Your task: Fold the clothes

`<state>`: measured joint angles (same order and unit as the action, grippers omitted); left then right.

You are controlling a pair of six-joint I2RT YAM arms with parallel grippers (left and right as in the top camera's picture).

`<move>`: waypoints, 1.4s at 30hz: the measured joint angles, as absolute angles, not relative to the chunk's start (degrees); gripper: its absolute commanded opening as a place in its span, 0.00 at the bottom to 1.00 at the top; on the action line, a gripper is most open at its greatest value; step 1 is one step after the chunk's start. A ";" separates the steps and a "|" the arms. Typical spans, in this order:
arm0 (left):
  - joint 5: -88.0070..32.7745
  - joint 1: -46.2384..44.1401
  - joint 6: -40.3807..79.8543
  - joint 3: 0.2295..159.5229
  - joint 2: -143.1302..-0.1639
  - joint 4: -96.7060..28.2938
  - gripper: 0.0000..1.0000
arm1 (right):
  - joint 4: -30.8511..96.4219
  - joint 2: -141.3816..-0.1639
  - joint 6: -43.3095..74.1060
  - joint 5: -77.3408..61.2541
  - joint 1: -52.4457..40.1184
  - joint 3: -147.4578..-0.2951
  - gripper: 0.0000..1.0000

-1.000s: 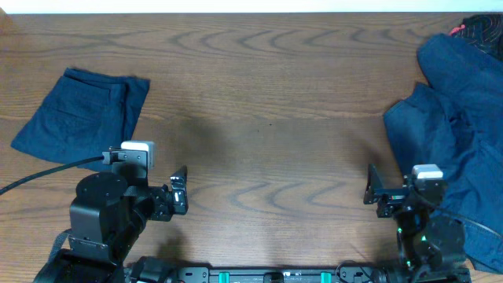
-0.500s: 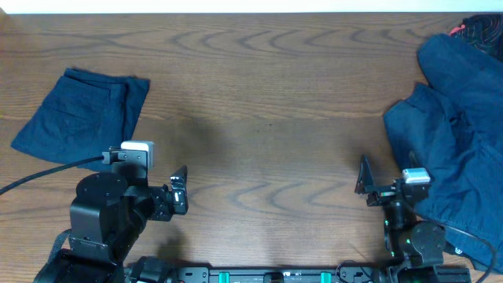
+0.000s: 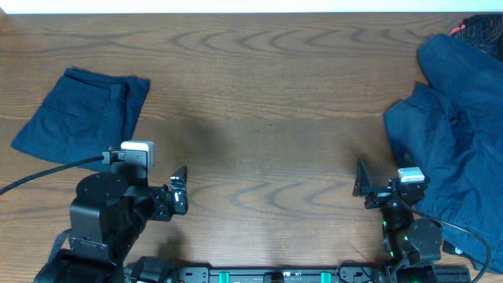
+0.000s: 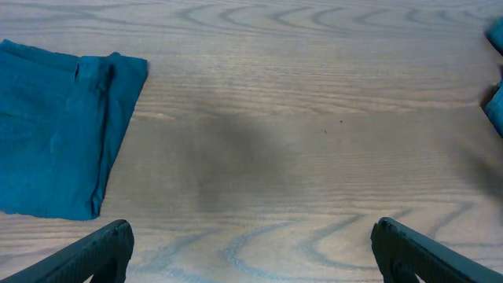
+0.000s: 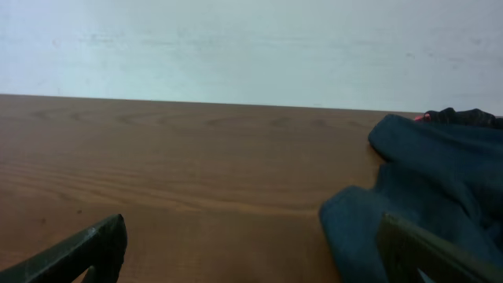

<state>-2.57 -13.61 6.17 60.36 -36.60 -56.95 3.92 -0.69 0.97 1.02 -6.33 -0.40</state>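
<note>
A folded navy garment [image 3: 78, 116] lies flat at the far left of the wooden table [image 3: 267, 94]. A loose heap of navy clothes [image 3: 460, 134] is bunched along the right edge. The left gripper [image 3: 179, 192] hangs near the front edge, apart from the folded piece, its fingers [image 4: 94, 251] spread wide around nothing. The right gripper [image 3: 363, 185] hangs just beside the heap's near edge, likewise parted and holding nothing.

The right wrist view shows the pale wall [image 5: 251, 47] behind the table, and how high the heap rises. It also shows a dark item with a red spot [image 5: 460, 116] behind the heap. The left wrist view shows the folded garment's stitched seams up close.
</note>
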 measured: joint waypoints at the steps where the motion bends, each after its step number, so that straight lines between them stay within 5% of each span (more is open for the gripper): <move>1: -2.57 -13.61 6.17 60.36 -36.60 -56.95 0.98 | 3.92 -0.69 0.97 1.02 -6.33 -0.40 0.99; 29: -2.59 -13.32 6.17 60.36 -36.53 -57.04 0.98 | 3.95 -0.69 0.97 0.97 -6.33 -0.40 0.99; 42: 0.03 -4.45 2.70 48.62 -25.76 -57.52 0.98 | 4.01 -0.67 0.95 0.82 -6.33 -0.40 0.99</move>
<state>0.03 -4.45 2.70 48.62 -25.76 -57.52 4.01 -0.67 0.95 0.82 -6.33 -0.40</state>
